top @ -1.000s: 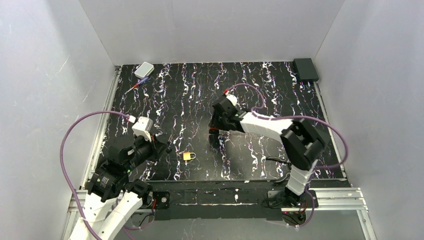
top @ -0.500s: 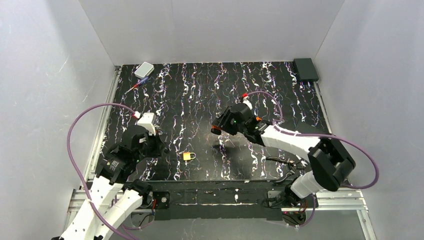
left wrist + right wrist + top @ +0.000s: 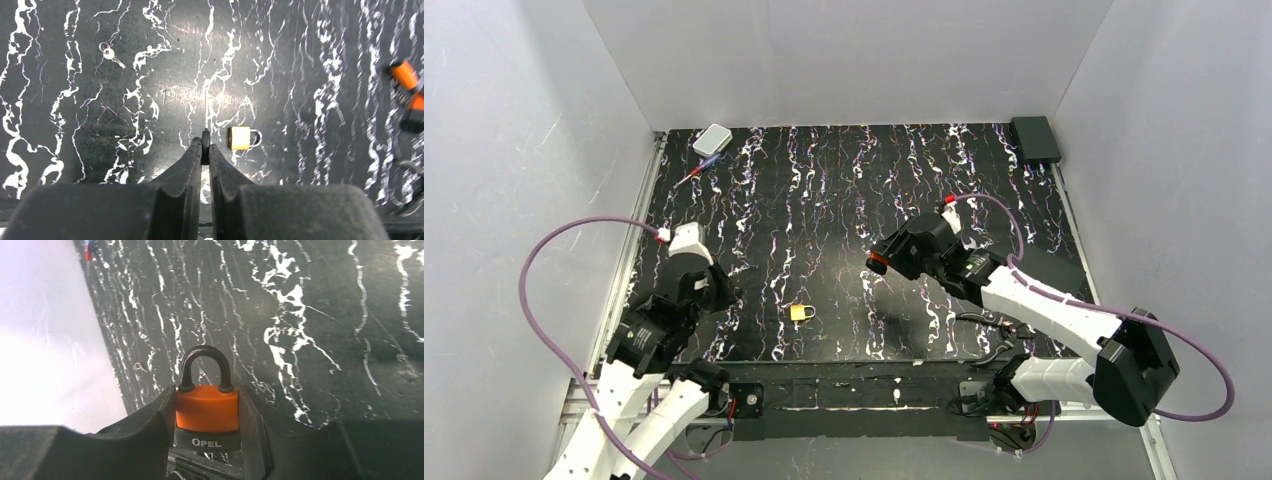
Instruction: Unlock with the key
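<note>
Left tool (image 3: 205, 146) pinches a thin dark key (image 3: 205, 136) (round-headed); right tool (image 3: 206, 396) clamps the boxy orange padlock (image 3: 206, 410).

— What do the arms look like?
— The left arm (image 3: 639, 400) and right arm (image 3: 1044, 310) are alike: white shells on the links, black joint housings
— Cables?
— A purple cable (image 3: 523, 285) loops out at nine o'clock of the left arm and another (image 3: 1227, 385) at three o'clock of the right, each ending in a red-tipped plug
— Grippers?
— The left gripper (image 3: 205, 146) and right gripper (image 3: 206, 390) both have matte black, tapered fingers (image 3: 185, 170)
</note>
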### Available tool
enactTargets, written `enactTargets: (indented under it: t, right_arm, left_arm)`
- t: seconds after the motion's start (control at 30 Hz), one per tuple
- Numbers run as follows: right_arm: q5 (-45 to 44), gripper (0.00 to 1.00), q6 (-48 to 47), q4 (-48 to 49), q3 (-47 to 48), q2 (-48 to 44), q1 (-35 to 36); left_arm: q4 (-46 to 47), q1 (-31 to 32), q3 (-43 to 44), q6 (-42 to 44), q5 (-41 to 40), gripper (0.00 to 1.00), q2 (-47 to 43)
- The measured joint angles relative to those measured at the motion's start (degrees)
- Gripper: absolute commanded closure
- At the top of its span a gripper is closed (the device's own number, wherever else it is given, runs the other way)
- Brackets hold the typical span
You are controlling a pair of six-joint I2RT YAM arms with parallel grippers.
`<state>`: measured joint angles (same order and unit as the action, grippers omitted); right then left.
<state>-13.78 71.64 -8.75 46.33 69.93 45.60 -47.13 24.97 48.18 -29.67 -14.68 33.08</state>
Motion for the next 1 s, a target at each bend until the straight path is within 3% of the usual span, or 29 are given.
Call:
enactTargets:
  t: [0.2,0.37,0.57,0.67,0.77,1.0]
  right_arm:
    - [-3.8,0.99,2.0,-10.8,4.1,-1.4,0.0]
    - [-5.9,0.99,2.5,-15.0,6.4,-3.5,0.0]
    - [-6.4,0.99,5.1,-18.4,6.5,-5.1,0.0]
    - [-5.6,0.99,7.1,-18.6,6.5,-5.1,0.0]
    - [-4.6,0.99,9.7,-18.2,6.1,-5.4,0.0]
    - [-2.8,0.99,18.8,-16.4,3.5,-5.7,0.0]
  left_arm:
    - [-0.5,0.0,0.6,-5.5,-4.4,1.00,-4.0]
    - [1.8,0.0,0.6,-4.4,-2.9,1.00,-5.1]
    - [8.3,0.0,-3.3,0.8,5.9,1.00,-11.7]
    - [8.3,0.0,-2.9,3.4,11.5,1.00,-9.2]
    - [8.3,0.0,-1.7,6.8,22.1,1.00,-3.6]
    - [9.4,0.0,-1.1,4.8,35.0,1.00,4.3]
